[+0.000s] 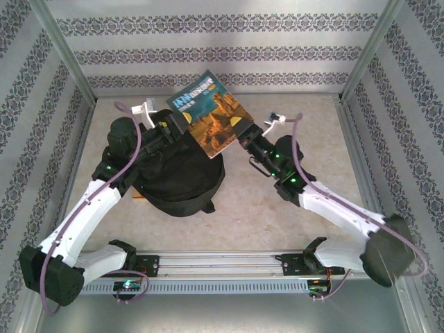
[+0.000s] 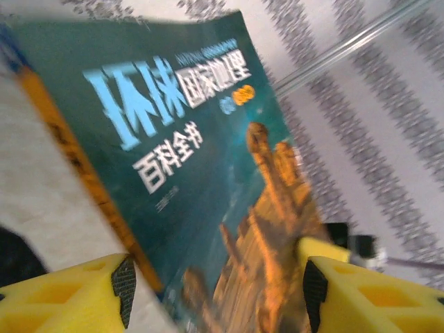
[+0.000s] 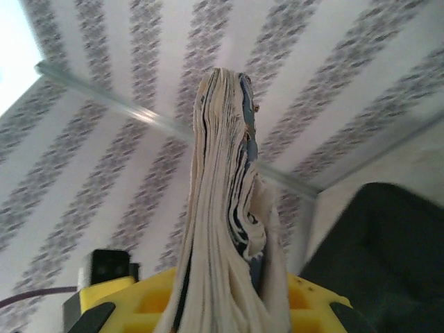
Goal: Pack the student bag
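Observation:
The student bag (image 1: 182, 180) is a floppy black backpack lying on the table left of centre, and shows dark at the right (image 3: 385, 257) of the right wrist view. A teal and orange book (image 1: 208, 111) is held tilted above the bag's far edge. My right gripper (image 1: 244, 133) is shut on the book's right edge, with the fanned page edges (image 3: 225, 208) rising straight out of its yellow jaws (image 3: 225, 320). My left gripper (image 1: 165, 125) sits at the book's left side. Its yellow fingers (image 2: 218, 291) stand wide apart, and the blurred book cover (image 2: 201, 159) lies just beyond them without touching the pads.
Patterned walls (image 1: 222, 48) with metal corner posts close in the back and both sides of the table. A rail (image 1: 222, 263) carrying both arm bases runs along the near edge. Bare tabletop (image 1: 277, 215) lies right of the bag.

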Controlling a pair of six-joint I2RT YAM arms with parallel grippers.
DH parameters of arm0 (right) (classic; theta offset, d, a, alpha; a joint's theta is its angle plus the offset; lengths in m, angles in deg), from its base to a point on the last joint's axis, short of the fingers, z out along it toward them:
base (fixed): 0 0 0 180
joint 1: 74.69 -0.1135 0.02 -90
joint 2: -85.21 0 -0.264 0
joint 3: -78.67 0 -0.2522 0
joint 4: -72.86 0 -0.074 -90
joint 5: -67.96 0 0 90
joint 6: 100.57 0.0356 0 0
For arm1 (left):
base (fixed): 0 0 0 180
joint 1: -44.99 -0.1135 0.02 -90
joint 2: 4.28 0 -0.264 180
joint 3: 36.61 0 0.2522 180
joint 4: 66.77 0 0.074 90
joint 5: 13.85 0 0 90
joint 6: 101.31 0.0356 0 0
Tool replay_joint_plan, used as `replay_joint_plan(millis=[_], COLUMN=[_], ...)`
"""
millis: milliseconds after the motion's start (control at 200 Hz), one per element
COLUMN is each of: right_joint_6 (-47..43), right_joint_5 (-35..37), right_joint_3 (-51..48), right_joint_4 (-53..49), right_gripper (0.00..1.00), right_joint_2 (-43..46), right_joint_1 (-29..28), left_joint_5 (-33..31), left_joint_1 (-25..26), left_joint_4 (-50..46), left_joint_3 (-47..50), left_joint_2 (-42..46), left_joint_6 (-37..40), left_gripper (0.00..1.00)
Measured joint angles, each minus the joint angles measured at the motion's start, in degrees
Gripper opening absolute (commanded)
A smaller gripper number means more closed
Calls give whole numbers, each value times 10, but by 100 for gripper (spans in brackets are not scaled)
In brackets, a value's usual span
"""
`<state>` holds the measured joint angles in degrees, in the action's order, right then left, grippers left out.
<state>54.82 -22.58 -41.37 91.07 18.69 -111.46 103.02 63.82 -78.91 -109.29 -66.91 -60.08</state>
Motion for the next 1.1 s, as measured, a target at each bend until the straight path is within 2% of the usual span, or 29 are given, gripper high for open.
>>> replay_joint_plan(millis=[130, 260, 380, 505, 724, 989, 1099], right_joint_6=[-64, -100, -110, -113, -111, -89, -81], right_joint_5=[39, 43, 27, 1, -56, -110, -125], right_joint_3=[2, 6, 0, -16, -42, -71, -81], right_joint_4=[-159, -291, -362, -396, -409, -407, -394], right_gripper=[0, 0, 0, 0, 0, 0, 0], right_joint_2=[85, 123, 150, 177, 183, 172, 171], right_joint_1=[24, 71, 123, 166, 198, 228, 236], left_joint_5=[-11, -54, -108, -143, -182, -210, -216], left_joint_1=[16, 76, 134, 162, 200, 231, 236], left_joint_4=[-148, -304, -417, -505, -593, -629, -631], left_joint_3=[-71, -153, -189, -190, -201, -201, -201], left_joint_2=[-30, -106, -175, -208, -230, -248, -256], left_joint_6=[127, 248, 335, 395, 455, 484, 488], left_gripper=[73, 77, 81, 89, 86, 85, 81])
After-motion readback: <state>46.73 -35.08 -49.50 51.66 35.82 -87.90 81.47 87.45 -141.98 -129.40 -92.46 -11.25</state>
